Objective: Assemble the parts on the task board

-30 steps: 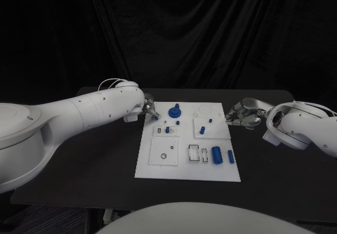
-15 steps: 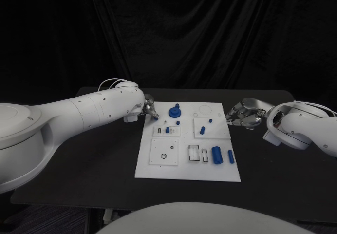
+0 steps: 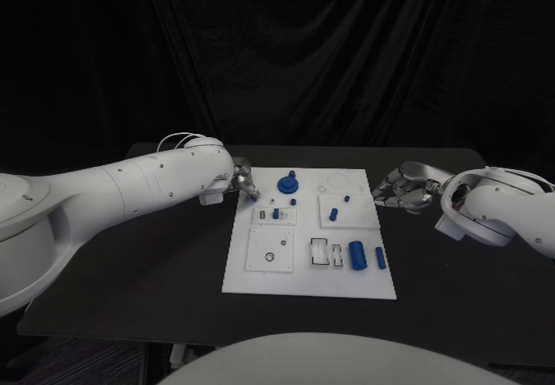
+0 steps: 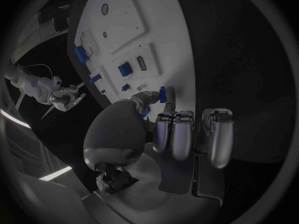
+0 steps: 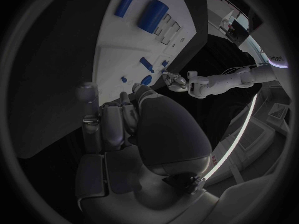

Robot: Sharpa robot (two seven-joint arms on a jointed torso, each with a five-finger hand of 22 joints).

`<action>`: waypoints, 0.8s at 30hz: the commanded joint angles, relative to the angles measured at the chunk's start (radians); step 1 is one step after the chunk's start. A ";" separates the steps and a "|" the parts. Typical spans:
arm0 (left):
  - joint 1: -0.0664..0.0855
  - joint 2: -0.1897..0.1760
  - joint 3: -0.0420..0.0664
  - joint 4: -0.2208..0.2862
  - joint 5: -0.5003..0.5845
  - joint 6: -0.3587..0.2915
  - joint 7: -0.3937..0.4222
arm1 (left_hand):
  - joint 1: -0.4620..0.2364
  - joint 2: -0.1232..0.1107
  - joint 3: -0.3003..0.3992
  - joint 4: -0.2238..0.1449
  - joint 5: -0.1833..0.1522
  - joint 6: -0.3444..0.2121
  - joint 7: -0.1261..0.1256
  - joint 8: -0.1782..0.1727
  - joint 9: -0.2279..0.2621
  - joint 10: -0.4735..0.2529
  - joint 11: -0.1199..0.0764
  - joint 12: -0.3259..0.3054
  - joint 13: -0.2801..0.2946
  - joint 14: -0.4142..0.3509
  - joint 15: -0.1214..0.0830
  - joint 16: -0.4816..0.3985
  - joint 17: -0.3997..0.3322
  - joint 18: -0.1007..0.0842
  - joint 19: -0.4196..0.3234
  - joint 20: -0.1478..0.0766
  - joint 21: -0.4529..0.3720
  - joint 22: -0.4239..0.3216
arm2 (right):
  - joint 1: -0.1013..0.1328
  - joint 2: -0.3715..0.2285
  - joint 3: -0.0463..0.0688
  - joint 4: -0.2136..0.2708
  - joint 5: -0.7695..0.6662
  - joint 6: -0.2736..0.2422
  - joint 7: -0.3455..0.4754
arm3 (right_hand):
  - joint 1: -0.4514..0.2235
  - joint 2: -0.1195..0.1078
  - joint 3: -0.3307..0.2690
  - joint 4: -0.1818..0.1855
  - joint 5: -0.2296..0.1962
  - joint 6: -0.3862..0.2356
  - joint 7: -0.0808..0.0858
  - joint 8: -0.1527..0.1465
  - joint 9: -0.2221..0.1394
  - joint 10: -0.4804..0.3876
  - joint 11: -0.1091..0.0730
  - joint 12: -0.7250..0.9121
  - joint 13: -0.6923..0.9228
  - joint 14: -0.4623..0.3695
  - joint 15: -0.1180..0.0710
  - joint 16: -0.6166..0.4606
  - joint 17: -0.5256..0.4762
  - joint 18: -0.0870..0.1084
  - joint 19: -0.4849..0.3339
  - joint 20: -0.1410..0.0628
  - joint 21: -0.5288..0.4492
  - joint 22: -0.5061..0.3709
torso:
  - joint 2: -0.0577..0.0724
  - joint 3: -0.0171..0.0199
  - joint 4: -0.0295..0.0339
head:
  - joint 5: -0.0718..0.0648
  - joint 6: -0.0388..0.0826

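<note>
The white task board [image 3: 269, 277] lies in the middle of the table. My left hand [image 3: 241, 181] is at its far left corner and pinches a small blue part [image 3: 253, 192] between thumb and finger; the left wrist view shows that part [image 4: 163, 93] just inside the board's edge [image 4: 137, 20]. My right hand [image 3: 399, 192] hovers beside the board's far right edge, fingers curled in with nothing seen in them. On the board are a blue round knobbed part [image 3: 287, 186], a blue peg [image 3: 333, 214], a thick blue cylinder [image 3: 358, 255] and a slim one [image 3: 379, 257].
A small blue bit stands in a raised white block [image 3: 275, 214] on the board's left half. A white block with a ring hole [image 3: 271, 250] and slotted holders [image 3: 321, 253] take up the near half. Black table [image 3: 162, 265] surrounds the board on both sides.
My left hand has drawn slightly to the left with the small blue part still pinched. The right hand and the parts on the board have stayed put.
</note>
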 commanded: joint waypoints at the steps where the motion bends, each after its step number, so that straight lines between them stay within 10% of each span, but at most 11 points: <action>1: 0.010 -0.030 0.001 0.064 0.001 -0.062 -0.008 | -0.013 -0.001 0.008 0.001 -0.011 0.027 -0.017 0.005 0.001 0.106 -0.008 0.003 0.263 0.094 -0.008 -0.003 0.233 -0.002 0.022 -0.004 0.007 0.197 | -0.002 -0.005 0.001 0.002 -0.001 0.009 -0.020 | 0.010 0.000 0.008 0.000 0.009 -0.004 0.005 0.004 -0.002 -0.009 -0.001 -0.003 -0.001 -0.006 0.000 -0.007 -0.001 0.017 -0.006 -0.001 -0.004 0.069 | 0.000 -0.0001 0.0003 | -0.002 0.000; 12: 0.036 -0.133 0.001 0.280 0.001 -0.088 -0.064 | -0.039 -0.001 0.022 0.003 -0.069 0.037 -0.021 -0.001 -0.001 0.104 -0.011 0.001 0.262 0.089 -0.012 -0.008 0.220 -0.003 0.024 -0.009 0.009 0.200 | -0.005 -0.005 0.001 -0.003 -0.001 -0.003 -0.011 | 0.009 0.001 0.011 0.000 0.014 -0.003 0.005 0.005 -0.002 -0.010 -0.001 -0.004 -0.002 -0.007 0.000 -0.007 -0.001 0.017 -0.006 -0.001 -0.005 0.070 | -0.001 0.0011 0.0015 | 0.010 0.000; 24: 0.019 -0.147 0.000 0.315 0.001 -0.122 -0.065 | -0.055 0.006 0.029 0.009 -0.131 0.042 -0.020 -0.015 -0.012 0.095 -0.011 -0.010 0.253 0.083 -0.012 -0.016 0.205 -0.001 0.019 -0.010 0.008 0.198 | -0.012 -0.009 0.001 -0.004 -0.001 -0.009 -0.005 | 0.010 0.001 0.013 0.000 0.019 -0.002 0.005 0.005 -0.003 -0.010 -0.001 -0.004 -0.003 -0.007 0.000 -0.007 -0.001 0.017 -0.006 -0.001 -0.007 0.069 | 0.000 0.0020 0.0028 | 0.012 0.000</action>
